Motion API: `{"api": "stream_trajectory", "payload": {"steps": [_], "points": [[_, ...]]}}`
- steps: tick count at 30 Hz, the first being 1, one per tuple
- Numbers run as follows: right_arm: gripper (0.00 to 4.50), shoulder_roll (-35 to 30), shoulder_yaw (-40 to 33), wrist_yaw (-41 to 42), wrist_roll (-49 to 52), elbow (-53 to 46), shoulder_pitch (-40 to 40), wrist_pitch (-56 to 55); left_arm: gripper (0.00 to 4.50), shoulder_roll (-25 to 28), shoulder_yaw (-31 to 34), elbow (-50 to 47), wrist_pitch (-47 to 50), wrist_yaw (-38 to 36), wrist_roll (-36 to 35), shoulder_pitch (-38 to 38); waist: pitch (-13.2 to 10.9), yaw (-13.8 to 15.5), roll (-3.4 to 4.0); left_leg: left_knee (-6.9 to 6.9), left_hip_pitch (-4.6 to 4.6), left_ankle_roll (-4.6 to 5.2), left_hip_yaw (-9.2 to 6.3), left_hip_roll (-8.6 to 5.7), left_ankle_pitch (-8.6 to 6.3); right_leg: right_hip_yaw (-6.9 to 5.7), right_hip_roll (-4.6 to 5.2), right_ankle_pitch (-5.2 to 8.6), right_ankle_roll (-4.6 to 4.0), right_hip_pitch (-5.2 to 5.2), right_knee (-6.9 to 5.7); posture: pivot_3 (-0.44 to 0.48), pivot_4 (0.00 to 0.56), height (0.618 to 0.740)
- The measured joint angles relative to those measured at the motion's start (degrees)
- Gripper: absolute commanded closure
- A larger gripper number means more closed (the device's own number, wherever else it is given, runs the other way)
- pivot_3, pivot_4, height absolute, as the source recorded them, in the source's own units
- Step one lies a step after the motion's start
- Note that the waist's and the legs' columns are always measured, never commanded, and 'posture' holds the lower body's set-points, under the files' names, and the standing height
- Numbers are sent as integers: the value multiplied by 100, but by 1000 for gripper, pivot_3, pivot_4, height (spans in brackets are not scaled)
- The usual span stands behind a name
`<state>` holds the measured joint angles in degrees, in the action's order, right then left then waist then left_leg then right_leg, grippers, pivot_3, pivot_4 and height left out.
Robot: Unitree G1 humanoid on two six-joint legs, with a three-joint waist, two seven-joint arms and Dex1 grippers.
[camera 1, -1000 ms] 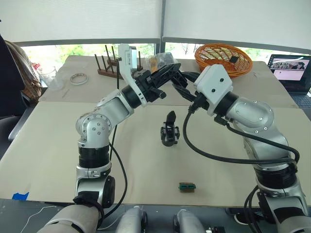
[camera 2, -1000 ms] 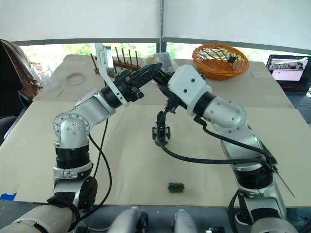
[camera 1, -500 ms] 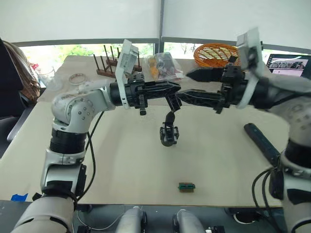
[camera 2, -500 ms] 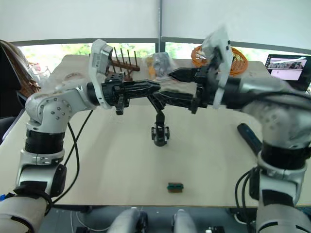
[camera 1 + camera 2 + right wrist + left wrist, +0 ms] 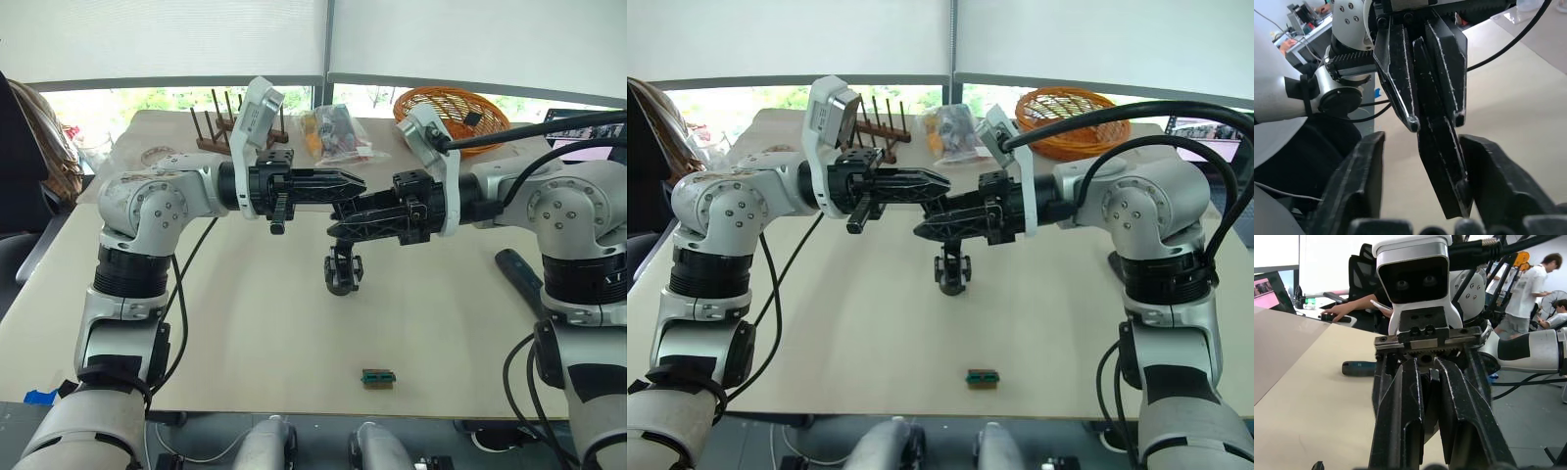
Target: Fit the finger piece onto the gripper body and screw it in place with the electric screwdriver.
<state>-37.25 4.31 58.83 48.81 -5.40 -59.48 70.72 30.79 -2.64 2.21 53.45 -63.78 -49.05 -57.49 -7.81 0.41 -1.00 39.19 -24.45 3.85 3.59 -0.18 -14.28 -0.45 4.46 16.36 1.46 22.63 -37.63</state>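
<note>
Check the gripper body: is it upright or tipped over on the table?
Upright. The gripper body stands on its round base on the table, its one pointed finger sticking up, below the two grippers meeting above it.

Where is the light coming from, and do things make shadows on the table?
Left eye view: daylight glows through the windows behind; the gripper body casts only a small soft shadow on the table. Right wrist view: the finger piece held in the left gripper looks dark against the pale table.

Gripper body mid-table, small block nearer, electric screwdriver far right, basket behind.
</note>
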Motion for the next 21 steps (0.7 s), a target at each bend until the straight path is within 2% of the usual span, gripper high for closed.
{"api": "stream_trajectory", "payload": {"steps": [7,12,17,21], "points": [[1931,0,207,292,-265,391,-313,-235,4500,64,26,-239,28,120,2,328,0,-5,0,0,-1,-2,0,2,1,1,-1,0,0,6,-5,0,150,740],[1931,-156,401,679,-515,253,-318,-691,4500,98,90,-248,28,193,45,343,0,6,0,1,-15,-9,0,2,5,1,-1,0,0,21,-7,0,150,740],[3401,-185,646,788,-911,40,-189,-1170,4500,67,137,-243,70,186,40,276,0,10,0,7,-32,-17,2,1,10,5,-1,0,0,48,-35,0,150,740],[3401,-181,626,823,-961,25,-177,-1217,4500,61,145,-243,138,168,-2,256,0,7,0,9,-33,-19,2,2,12,5,-2,0,0,50,-36,0,150,740]]}}
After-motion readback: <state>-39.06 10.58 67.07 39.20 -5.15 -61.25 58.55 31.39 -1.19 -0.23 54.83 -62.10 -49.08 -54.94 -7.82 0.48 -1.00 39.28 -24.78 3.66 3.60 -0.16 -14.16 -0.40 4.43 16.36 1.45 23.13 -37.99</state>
